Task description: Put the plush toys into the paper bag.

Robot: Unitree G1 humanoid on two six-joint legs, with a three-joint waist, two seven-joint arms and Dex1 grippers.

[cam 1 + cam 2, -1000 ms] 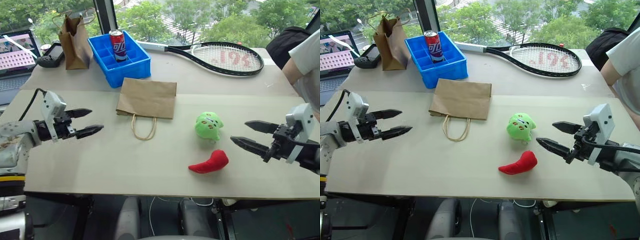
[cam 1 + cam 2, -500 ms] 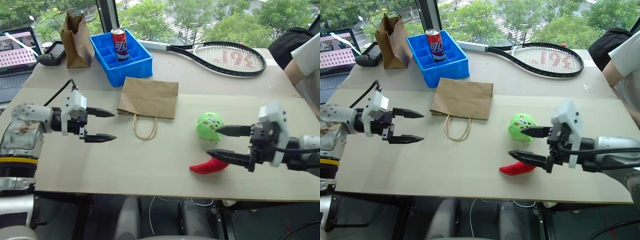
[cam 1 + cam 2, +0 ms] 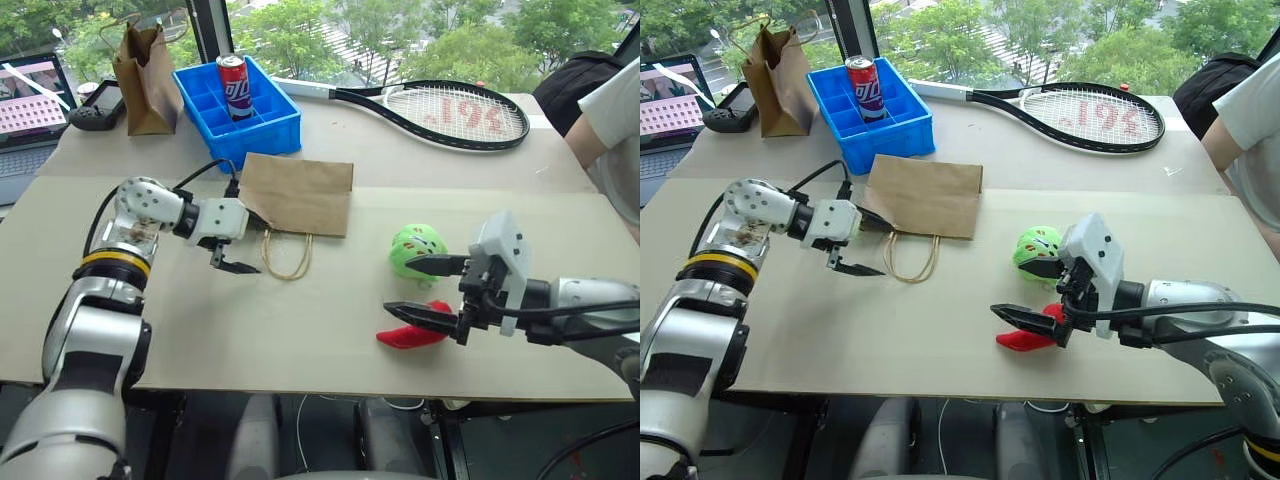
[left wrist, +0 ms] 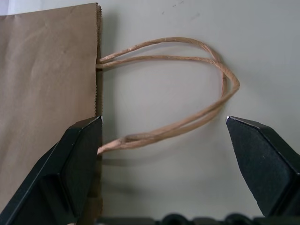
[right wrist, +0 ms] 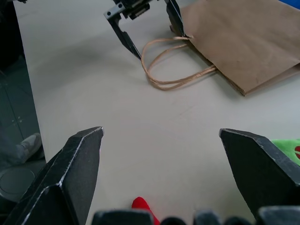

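A wide beige counter (image 3: pixel 300 330) carries everything. Near its middle, the smooth flat brown kraft paper bag (image 3: pixel 300 194) lies on its side, with its thin tan twine loop handles (image 3: pixel 287 255) stretched out toward the counter's near edge.

My left tool (image 3: pixel 243 240) hangs at the left corner of the bag's open end, its two black fingers spread well apart. In the left wrist view, one finger (image 4: pixel 77 159) overlaps the serrated mouth edge of the bag and the other sits beyond the far bend of the twine loop, so the handles lie between them. I cannot tell whether either finger touches the paper.

The round bright green plush toy with white and dark markings (image 3: pixel 415 250) sits toward the counter's right side, well apart from the bag. The curved red chili-shaped plush toy (image 3: pixel 410 335) lies just beside it, closer to the near edge.

My right tool (image 3: pixel 422 290) is low over both toys with its fingers wide apart, one across the green toy and one across the red toy, gripping neither.

Along the far edge stand a blue plastic divided bin (image 3: pixel 240 112) holding a red drink can (image 3: pixel 234 86), a narrower crumpled brown paper bag (image 3: pixel 147 68) and a black tennis racket (image 3: pixel 440 112).
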